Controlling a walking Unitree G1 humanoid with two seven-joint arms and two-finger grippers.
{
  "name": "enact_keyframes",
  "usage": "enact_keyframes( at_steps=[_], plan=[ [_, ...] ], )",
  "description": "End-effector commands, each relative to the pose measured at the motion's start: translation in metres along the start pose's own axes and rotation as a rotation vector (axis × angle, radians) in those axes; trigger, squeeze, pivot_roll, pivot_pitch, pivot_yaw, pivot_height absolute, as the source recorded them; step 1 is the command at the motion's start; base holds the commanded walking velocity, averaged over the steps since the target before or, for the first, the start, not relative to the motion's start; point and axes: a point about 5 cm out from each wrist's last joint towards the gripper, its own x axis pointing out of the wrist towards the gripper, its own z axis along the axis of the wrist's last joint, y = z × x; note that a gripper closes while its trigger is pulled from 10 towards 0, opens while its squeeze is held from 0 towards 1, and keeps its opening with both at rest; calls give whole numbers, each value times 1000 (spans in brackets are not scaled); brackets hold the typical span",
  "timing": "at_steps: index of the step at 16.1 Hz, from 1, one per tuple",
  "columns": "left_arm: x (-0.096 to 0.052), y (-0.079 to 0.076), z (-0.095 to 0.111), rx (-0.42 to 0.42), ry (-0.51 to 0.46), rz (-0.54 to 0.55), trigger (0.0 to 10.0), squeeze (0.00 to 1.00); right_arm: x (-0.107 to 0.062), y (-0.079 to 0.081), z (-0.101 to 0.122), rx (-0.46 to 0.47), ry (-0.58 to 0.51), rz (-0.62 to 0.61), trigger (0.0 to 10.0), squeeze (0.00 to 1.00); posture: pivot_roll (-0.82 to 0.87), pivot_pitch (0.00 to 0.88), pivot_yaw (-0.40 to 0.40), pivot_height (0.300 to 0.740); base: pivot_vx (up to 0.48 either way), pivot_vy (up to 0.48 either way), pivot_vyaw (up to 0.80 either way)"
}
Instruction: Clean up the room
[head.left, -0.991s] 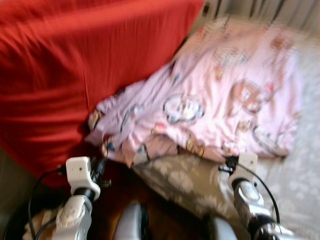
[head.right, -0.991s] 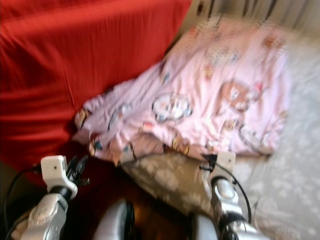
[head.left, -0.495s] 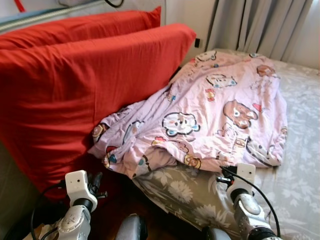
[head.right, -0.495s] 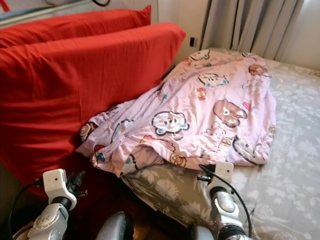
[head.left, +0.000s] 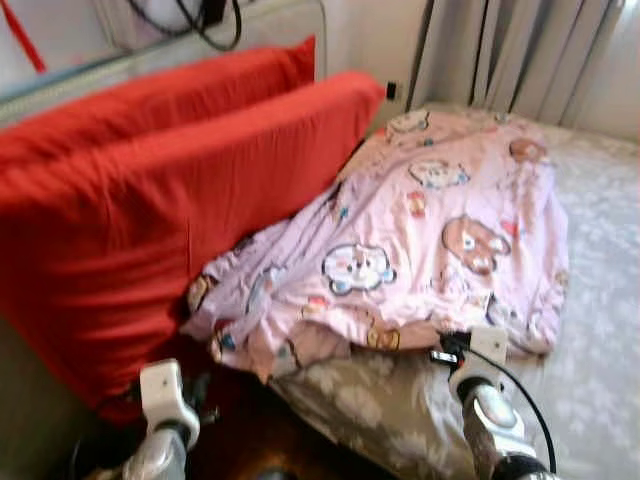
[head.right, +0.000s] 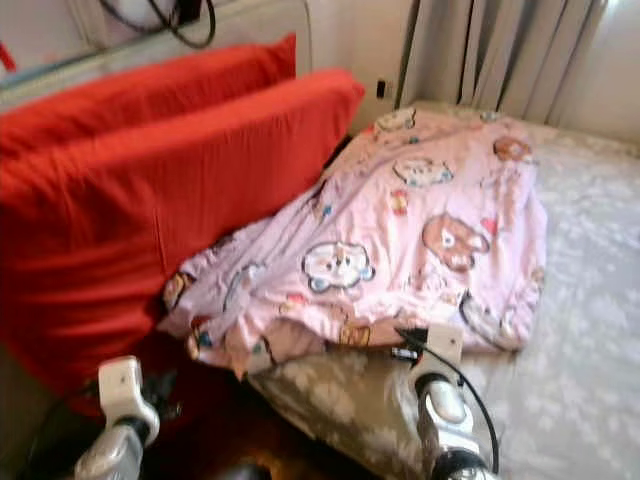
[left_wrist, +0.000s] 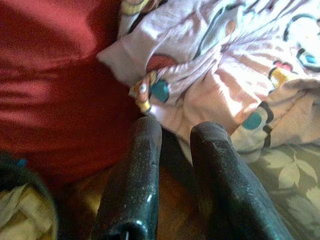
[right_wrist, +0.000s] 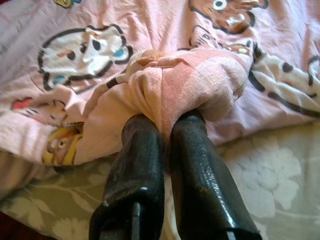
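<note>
Although the right gripper (right_wrist: 165, 117) has its two fingers pinched tight on a fold at the near edge of the pink cartoon-print blanket (head.left: 440, 225), the tidying looks barely begun: the blanket lies rumpled across the head end of the bed, its left side bunched up against the front red pillow (head.left: 170, 210) and its near hem crumpled over the grey floral bedsheet (head.left: 600, 300). A second red pillow (head.left: 180, 85) stands behind the first, leaning on the headboard, and grey curtains (head.left: 540, 50) hang beyond the bed. The left gripper (left_wrist: 172, 132) hovers low by the mattress corner, just short of the blanket's crumpled corner, fingers a little apart and holding nothing. Judging from this, only the grasp on one edge is secured; what remains is taking hold of the other corner with the left gripper, drawing the blanket flat or folding it, and probably straightening the pillows. With cloth this loose, a single-sided pull would likely drag it askew.
</note>
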Motion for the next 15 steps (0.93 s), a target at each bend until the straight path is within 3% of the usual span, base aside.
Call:
enact_keyframes(
  at_steps=[1, 9, 15],
  plan=[
    [-1, 7, -4, 0, 22, 22, 10000, 0, 0, 2, 1, 9, -19, 2, 10000, 0, 106, 0, 33, 740, 0, 0, 0],
    [-32, 7, -71, -9, 328, 62, 10000, 0, -2, -4, 0, -1, -26, -13, 10000, 0, 101, 0, 7, 740, 0, 0, 0],
    [-41, 0, -87, 13, 400, 32, 10000, 0, -4, -5, -1, 3, -42, -28, 10000, 0, 84, 0, 14, 740, 0, 0, 0]
  ],
)
